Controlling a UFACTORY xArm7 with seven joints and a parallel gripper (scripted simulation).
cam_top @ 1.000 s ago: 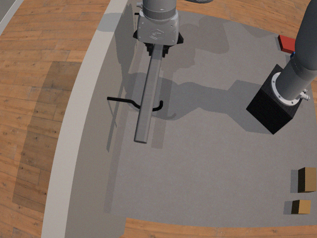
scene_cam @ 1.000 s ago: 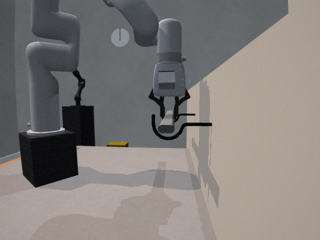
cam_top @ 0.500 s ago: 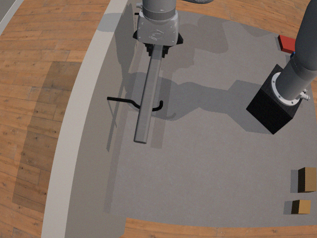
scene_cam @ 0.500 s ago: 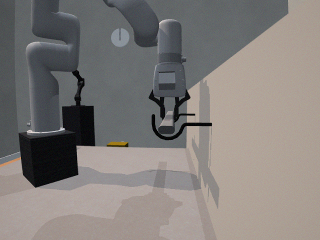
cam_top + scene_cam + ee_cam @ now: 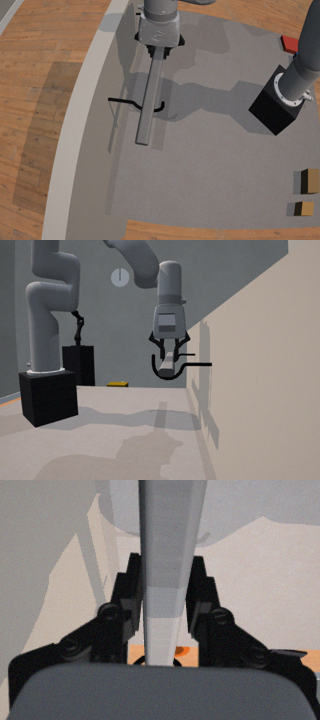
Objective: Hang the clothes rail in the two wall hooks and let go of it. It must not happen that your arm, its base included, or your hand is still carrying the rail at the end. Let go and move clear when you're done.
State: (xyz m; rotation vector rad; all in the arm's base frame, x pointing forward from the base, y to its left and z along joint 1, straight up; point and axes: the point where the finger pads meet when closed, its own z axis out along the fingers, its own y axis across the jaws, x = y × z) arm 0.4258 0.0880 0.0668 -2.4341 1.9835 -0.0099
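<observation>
The clothes rail (image 5: 149,95) (image 5: 166,366) (image 5: 167,555) is a long grey bar, held level and parallel to the wall. My gripper (image 5: 158,52) (image 5: 169,357) (image 5: 165,572) is shut on it near its far end. The near black wall hook (image 5: 121,100) (image 5: 180,369) sticks out from the beige wall (image 5: 258,369), and the rail lies down inside its curve, just above the bottom. The far hook (image 5: 187,354) shows only as a short black bar behind the fingers; the rest of it is hidden.
The arm's black base block (image 5: 273,108) (image 5: 49,397) stands on the grey floor. A red block (image 5: 289,43) and two tan boxes (image 5: 310,180) (image 5: 304,208) lie off to the side. A second black pedestal (image 5: 78,364) and a yellow block (image 5: 117,384) stand at the back.
</observation>
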